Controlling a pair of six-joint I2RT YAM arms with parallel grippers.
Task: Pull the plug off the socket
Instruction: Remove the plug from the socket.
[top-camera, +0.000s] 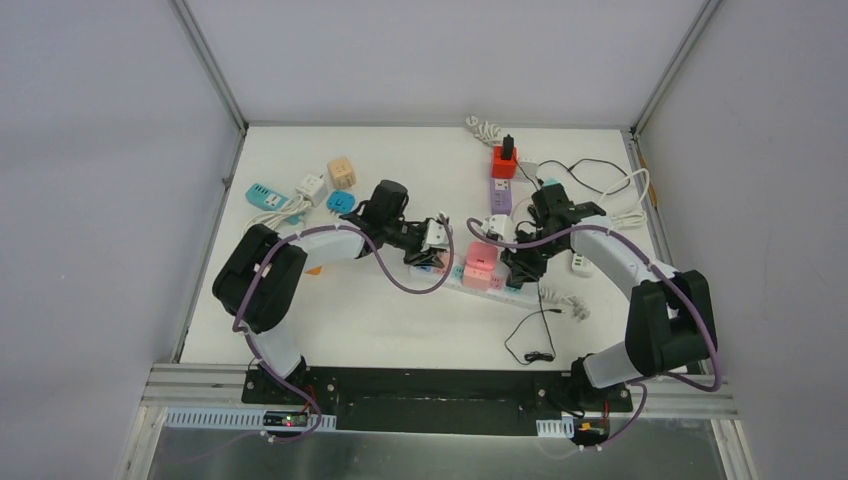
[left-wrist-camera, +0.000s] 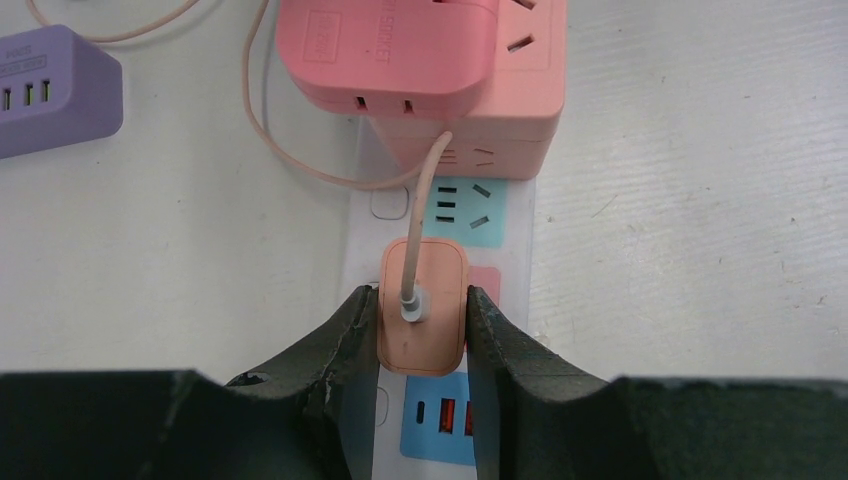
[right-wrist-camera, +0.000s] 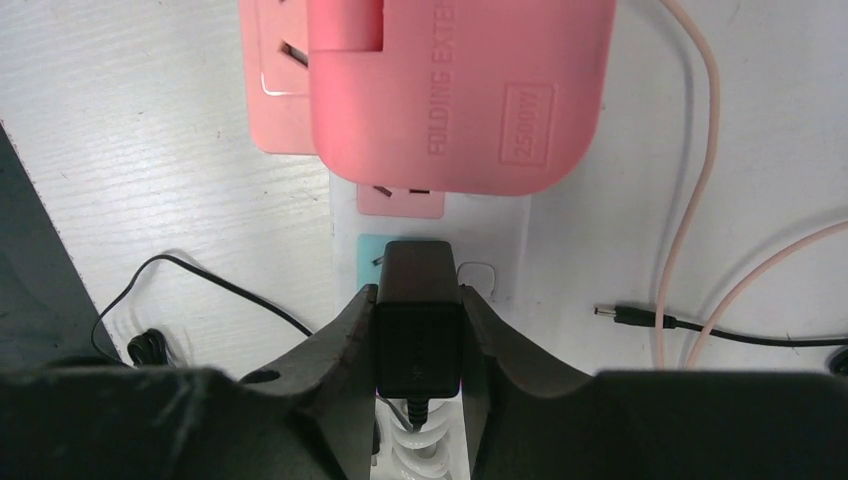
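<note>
A white power strip (top-camera: 455, 277) lies at the table's middle with a pink cube socket (top-camera: 481, 263) plugged on top of it. In the left wrist view my left gripper (left-wrist-camera: 422, 330) is shut on a flat pink plug (left-wrist-camera: 423, 308) seated in the strip (left-wrist-camera: 440, 225); its pink cord (left-wrist-camera: 425, 190) runs up to the pink cube (left-wrist-camera: 420, 60). In the right wrist view my right gripper (right-wrist-camera: 418, 335) is shut on a black adapter plug (right-wrist-camera: 418, 320) seated in the strip (right-wrist-camera: 492, 240) just below the pink cube (right-wrist-camera: 460, 90). Both grippers (top-camera: 432, 240) (top-camera: 520, 262) sit beside the pink cube, one on each side.
A purple socket (top-camera: 500, 195) and a red one with a black plug (top-camera: 505, 160) stand behind the strip. Blue, white and tan cube sockets (top-camera: 300, 192) lie at the back left. A thin black cable (top-camera: 535, 330) and white cords (top-camera: 600, 200) lie to the right.
</note>
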